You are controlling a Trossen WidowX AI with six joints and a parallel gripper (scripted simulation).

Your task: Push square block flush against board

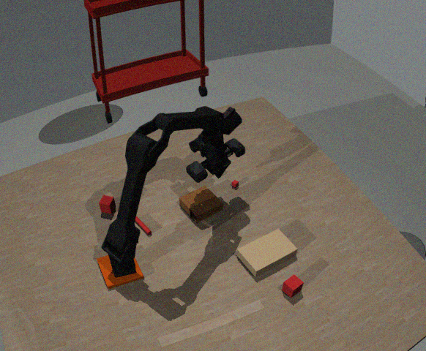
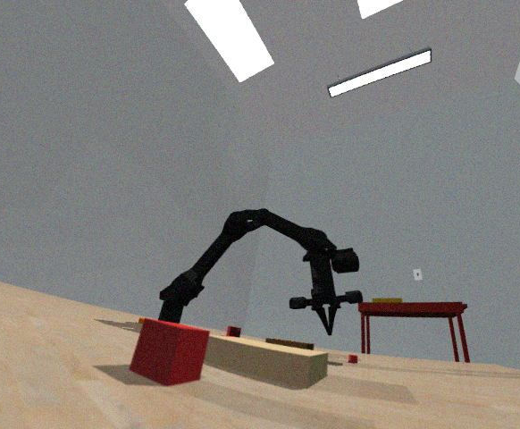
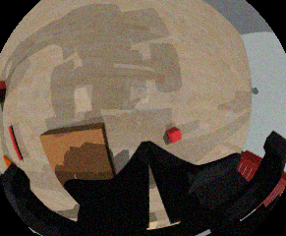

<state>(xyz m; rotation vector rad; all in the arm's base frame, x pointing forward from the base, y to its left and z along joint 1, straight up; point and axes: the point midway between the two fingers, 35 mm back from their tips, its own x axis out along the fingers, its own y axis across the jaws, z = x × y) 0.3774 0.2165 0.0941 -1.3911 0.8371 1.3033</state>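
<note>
Here's the brown square block (image 1: 200,202) (image 2: 289,343) (image 3: 79,149), flat on the counter (image 1: 342,241) (image 2: 34,332) (image 3: 206,88), well apart from the pale board (image 1: 266,249) (image 2: 264,357)! Above the counter hangs the pincer (image 1: 219,175) (image 2: 329,332) (image 3: 145,146), fingertips pressed together, pinching nothing!

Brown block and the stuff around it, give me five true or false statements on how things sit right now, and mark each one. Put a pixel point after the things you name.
1. The brown block (image 1: 200,204) (image 2: 289,342) (image 3: 79,152) touches the pale board (image 1: 266,251) (image 2: 269,362). False: a gap separates them.
2. The claw (image 1: 219,175) (image 2: 330,333) (image 3: 145,146) is closed. True.
3. The claw grips the brown block. False: it holds nothing.
4. The arm stands on an orange plate (image 1: 103,266) (image 2: 141,320) (image 3: 7,160). True.
5. The red cube (image 1: 293,286) (image 2: 168,353) nearest the pale board lies on top of it. False: it sits beside the board.
</note>
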